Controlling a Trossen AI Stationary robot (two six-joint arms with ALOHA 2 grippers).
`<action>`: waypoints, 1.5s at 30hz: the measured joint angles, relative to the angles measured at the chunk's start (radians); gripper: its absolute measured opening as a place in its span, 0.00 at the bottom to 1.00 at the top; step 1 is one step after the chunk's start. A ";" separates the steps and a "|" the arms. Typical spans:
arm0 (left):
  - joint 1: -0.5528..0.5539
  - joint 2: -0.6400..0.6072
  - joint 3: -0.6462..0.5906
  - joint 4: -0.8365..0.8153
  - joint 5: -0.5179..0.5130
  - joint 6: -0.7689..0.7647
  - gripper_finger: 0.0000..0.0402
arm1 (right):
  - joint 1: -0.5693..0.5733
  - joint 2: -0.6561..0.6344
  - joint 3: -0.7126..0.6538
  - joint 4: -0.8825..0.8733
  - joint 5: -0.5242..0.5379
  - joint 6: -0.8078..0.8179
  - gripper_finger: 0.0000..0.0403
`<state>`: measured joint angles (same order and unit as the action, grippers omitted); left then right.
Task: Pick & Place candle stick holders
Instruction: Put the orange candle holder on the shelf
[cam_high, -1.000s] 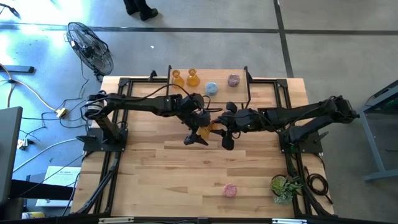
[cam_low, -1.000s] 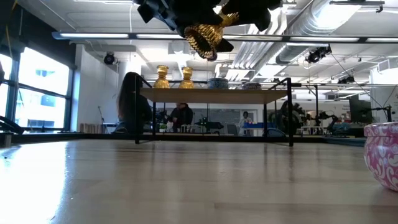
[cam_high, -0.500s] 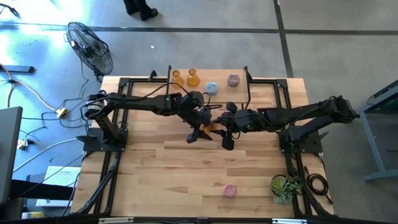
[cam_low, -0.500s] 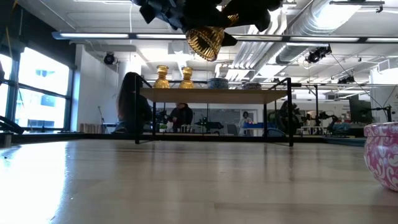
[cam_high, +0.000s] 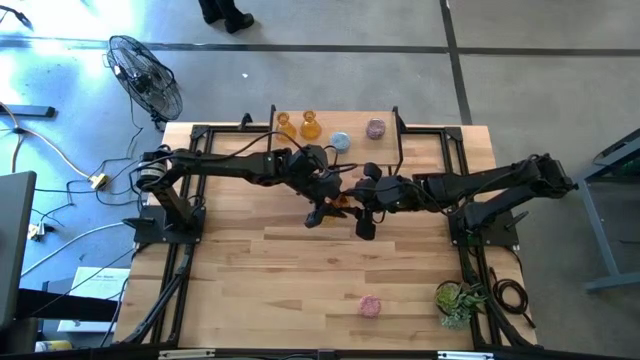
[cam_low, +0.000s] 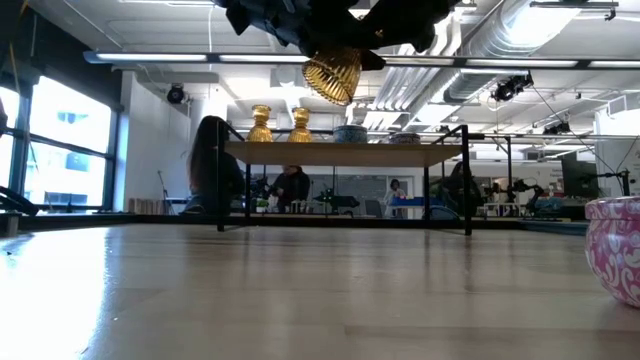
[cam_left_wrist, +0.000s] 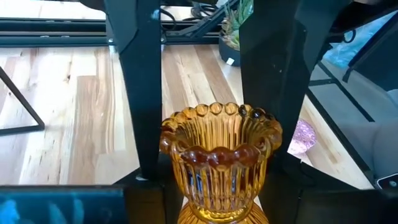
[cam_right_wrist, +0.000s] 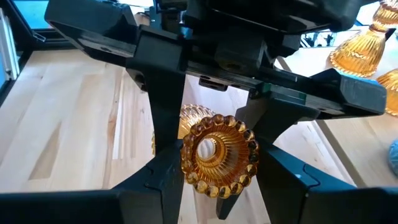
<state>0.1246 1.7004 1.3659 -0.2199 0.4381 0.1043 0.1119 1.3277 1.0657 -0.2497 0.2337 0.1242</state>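
An amber-orange fluted glass holder (cam_high: 341, 204) hangs in the air over the table's middle, between both grippers. It also shows in the low view (cam_low: 333, 72). My left gripper (cam_high: 322, 214) is closing on it. My right gripper (cam_high: 364, 226) is shut on it, and its fingers (cam_right_wrist: 158, 180) stand on either side of the scalloped rim (cam_right_wrist: 217, 155). Two amber holders (cam_high: 298, 125), a pale blue one (cam_high: 340, 142) and a pink one (cam_high: 375, 128) stand on the raised shelf. Another pink holder (cam_high: 370, 305) stands on the table near the front. My left gripper has the holder's fluted cup between its fingers (cam_left_wrist: 140, 93), still closing. The fingers slant down toward the table's near edge and lie along the holder. The holder is lifted clear, its scalloped wide end (cam_low: 333, 88) lowest.
The raised shelf (cam_high: 390, 135) stands at the table's far middle. A green potted plant (cam_high: 458, 298) stands at the near right corner. Black frame rails (cam_high: 180, 270) run along both sides. A person (cam_low: 210, 165) sits in the room beyond the table.
My left gripper has drawn a little toward the far edge and closer to my right gripper, tipping as it went. The amber holder has swung from a slant to nearly straight down.
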 joint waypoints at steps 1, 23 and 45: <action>0.000 0.000 0.000 0.000 0.000 0.004 0.37 | 0.000 0.000 0.000 0.000 0.004 -0.002 0.39; 0.000 -0.005 -0.001 -0.010 0.032 0.032 0.33 | 0.060 0.000 -0.004 0.097 0.173 -0.176 0.58; -0.002 -0.077 -0.008 -0.083 -0.260 0.050 0.30 | 0.398 -0.070 0.002 0.373 0.991 -0.570 0.59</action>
<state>0.1230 1.6239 1.3582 -0.3027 0.1781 0.1540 0.5095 1.2579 1.0672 0.1235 1.2246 -0.4455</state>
